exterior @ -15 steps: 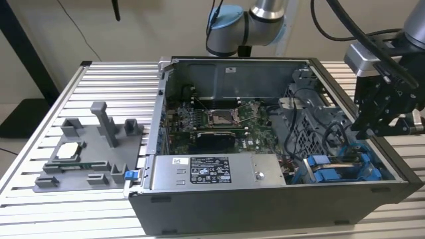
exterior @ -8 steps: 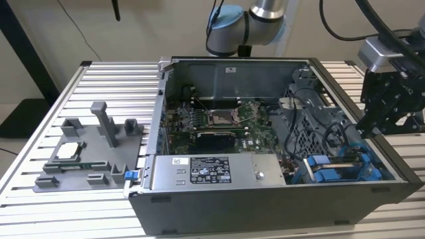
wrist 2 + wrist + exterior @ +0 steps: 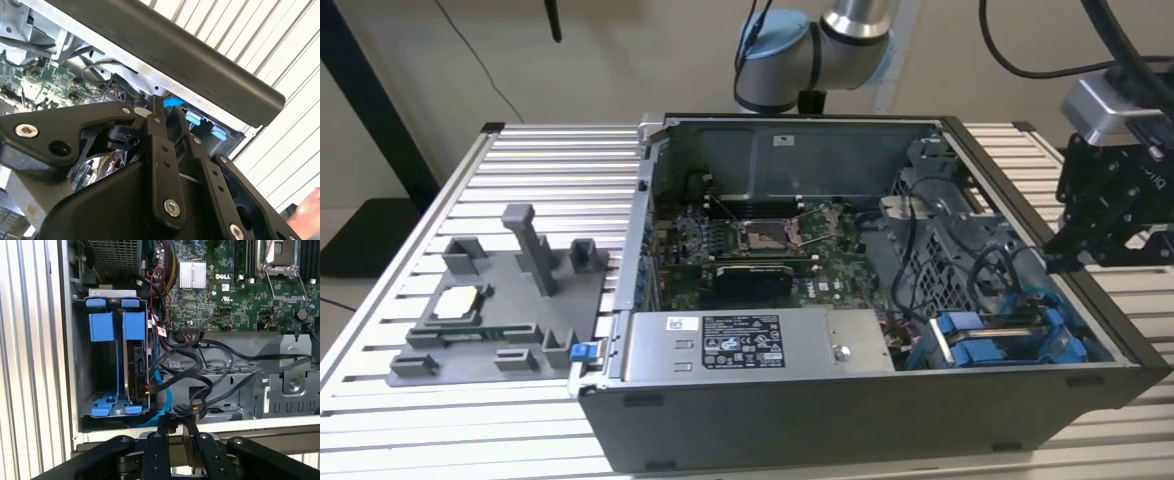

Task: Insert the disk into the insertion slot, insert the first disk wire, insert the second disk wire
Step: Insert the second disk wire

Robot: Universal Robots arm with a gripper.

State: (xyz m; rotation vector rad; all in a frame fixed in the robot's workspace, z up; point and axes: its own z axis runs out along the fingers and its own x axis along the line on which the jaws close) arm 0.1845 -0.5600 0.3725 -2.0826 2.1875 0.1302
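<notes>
The gripper [image 3: 1062,262] hangs over the side wall of the open computer case [image 3: 854,410] on the exterior view's right, above the corner that holds the insertion slot [image 3: 987,345]. Its fingers [image 3: 161,432] are drawn close together with only a slim dark gap, and nothing can be seen pinched between them. In the first wrist view the slot sits just across the case wall, beyond the fingertips and off to the left. It is a grey metal cage with blue rails and tabs, and its long axis runs directly away from the gripper. The disk [image 3: 136,365] appears to be seated there, standing on edge in the channel nearer the motherboard [image 3: 225,290], so its length lies in line with the fingers and not across them. The other channel shows only blue plastic and shadow. A blue wire [image 3: 163,399] curls up beside the end of the disk nearest the gripper, and black cables [image 3: 210,352] loop across the metal shelf next to it. Whether any of these is plugged into the disk cannot be told. I judge that the disk is in place and the work stands at the wires, which lie between the fingertips and the disk's near end.
</notes>
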